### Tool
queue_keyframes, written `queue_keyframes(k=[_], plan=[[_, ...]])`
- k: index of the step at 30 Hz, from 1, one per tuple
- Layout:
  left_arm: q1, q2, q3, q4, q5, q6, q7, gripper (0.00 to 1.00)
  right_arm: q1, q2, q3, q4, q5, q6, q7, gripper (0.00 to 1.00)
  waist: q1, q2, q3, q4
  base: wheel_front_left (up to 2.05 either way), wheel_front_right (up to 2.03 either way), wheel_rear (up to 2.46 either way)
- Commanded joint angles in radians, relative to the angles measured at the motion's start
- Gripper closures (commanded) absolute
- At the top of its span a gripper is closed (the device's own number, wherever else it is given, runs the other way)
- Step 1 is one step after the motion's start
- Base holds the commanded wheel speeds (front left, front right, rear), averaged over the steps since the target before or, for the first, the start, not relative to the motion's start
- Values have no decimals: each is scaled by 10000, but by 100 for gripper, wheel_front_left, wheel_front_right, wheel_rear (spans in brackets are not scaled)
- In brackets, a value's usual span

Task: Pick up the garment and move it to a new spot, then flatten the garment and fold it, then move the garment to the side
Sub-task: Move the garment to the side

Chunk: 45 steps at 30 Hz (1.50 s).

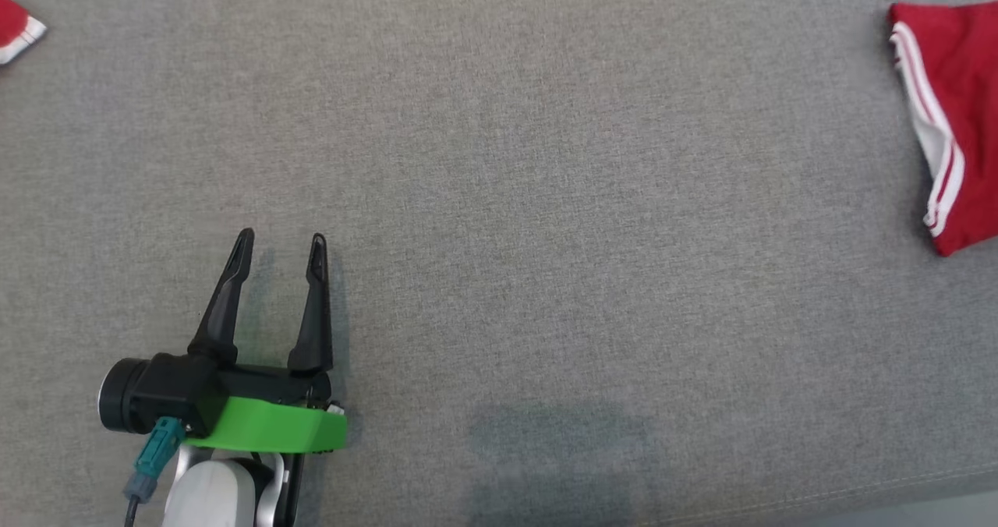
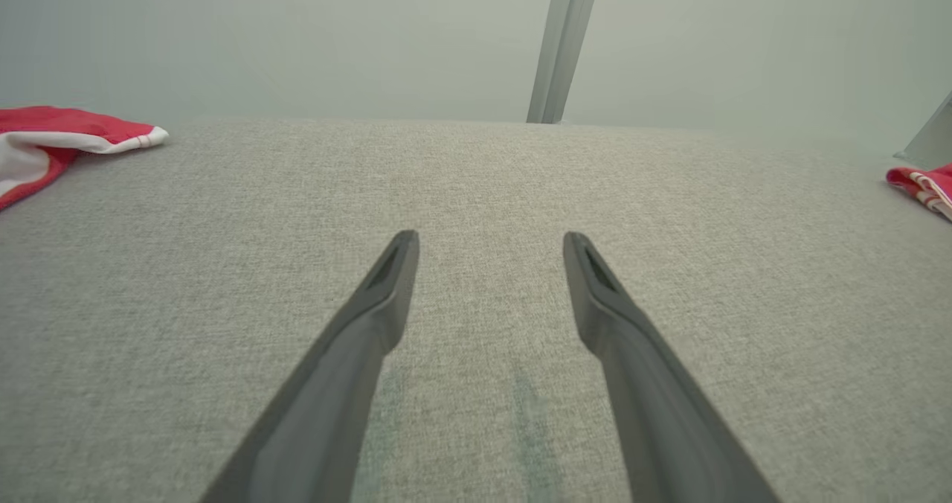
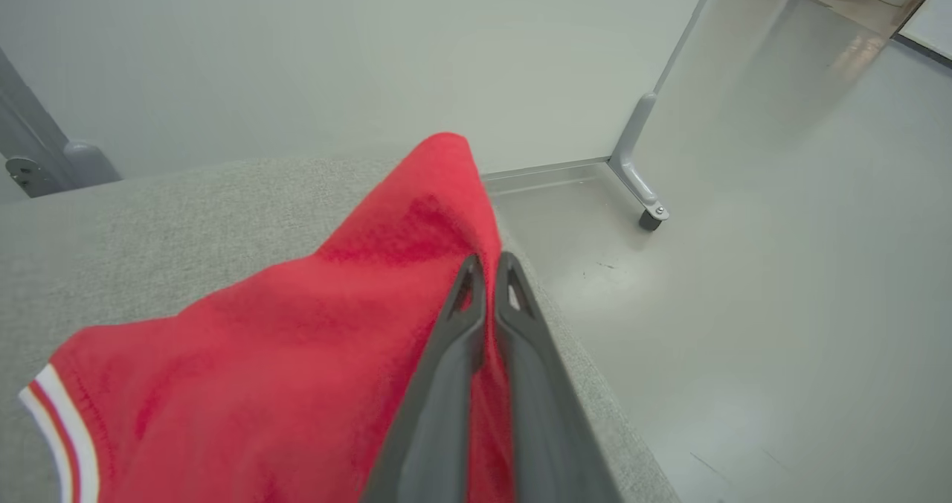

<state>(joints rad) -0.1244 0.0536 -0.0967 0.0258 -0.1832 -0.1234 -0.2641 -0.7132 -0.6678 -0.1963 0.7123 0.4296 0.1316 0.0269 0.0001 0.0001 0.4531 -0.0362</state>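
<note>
So the right gripper [image 3: 489, 266] has its jaws pinched tight on a fold of the red garment [image 3: 297, 354], white stripes and all, over at the right edge of the grey fabric surface [image 1: 546, 199]. The left gripper [image 1: 282, 238] hangs over bare fabric, jaws wide.

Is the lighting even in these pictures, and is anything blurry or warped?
Head view: soft, even light; a dim shadow patch on the grey surface. Left wrist view: left claw looms stretched by the wide lens. Right wrist view: pale glare on the floor.
</note>
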Motion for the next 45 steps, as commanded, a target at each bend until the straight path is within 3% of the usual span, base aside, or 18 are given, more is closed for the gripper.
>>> queue_keyframes(k=[1, 4, 5, 6, 12, 15, 23, 31, 36, 45], plan=[[-173, 78, 9, -10, 47, -33, 1, 0, -257, -99, -276, 310, -220, -18, -106, 100, -1, -1, 674, -91, 0, 0, 0], [-90, 65, 117, -97, 52, -55, 1, 0, -613, -239, -822, 1015, -1024, -18, -339, 97, -1, -1, 736, 57, 0, 0, 0], [-34, 59, 152, -125, 48, -60, 1, 0, -726, -192, -959, 1212, -1308, -17, -394, 28, -1, -1, 744, 77, 0, 0, 0], [24, 55, 201, -137, 42, -62, 1, 0, -799, -134, -1057, 1363, -1594, -18, -455, 0, -1, -1, 741, 84, 0, 0, 0], [247, 5, 353, -135, -98, -63, 1, 0, -771, 447, -1917, 1314, -3805, -18, -1947, 0, -1, -1, 288, 91, 0, 0, 0], [455, -8, 525, -60, -207, -62, 1, 0, -442, 1219, -2288, 644, -4466, -17, -2481, 0, -1, -1, -255, 64, 0, 0, 0], [1523, -21, 603, 128, -998, 353, 1, 0, 2546, 3244, -1107, -2980, -4379, -18, -2836, 0, -1, -1, -2490, 156, 0, 0, 0], [2353, -24, 470, 116, -1450, 774, 1, 0, 6096, 4255, 429, -5980, -3662, -18, -2920, 0, -1, -1, -3858, 800, 0, 0, 0], [2534, -20, 493, 363, -1247, 805, 1, 0, 7373, 4860, 858, -6484, -3700, -18, -2927, 0, -1, -1, -4323, 1280, 0, 0, 0], [2617, -20, 868, 862, -855, 493, 1, 0, 8374, 5676, 1355, -6168, -3918, -18, -2929, 0, -1, -1, -4683, 1579, 0, 0, 0]])
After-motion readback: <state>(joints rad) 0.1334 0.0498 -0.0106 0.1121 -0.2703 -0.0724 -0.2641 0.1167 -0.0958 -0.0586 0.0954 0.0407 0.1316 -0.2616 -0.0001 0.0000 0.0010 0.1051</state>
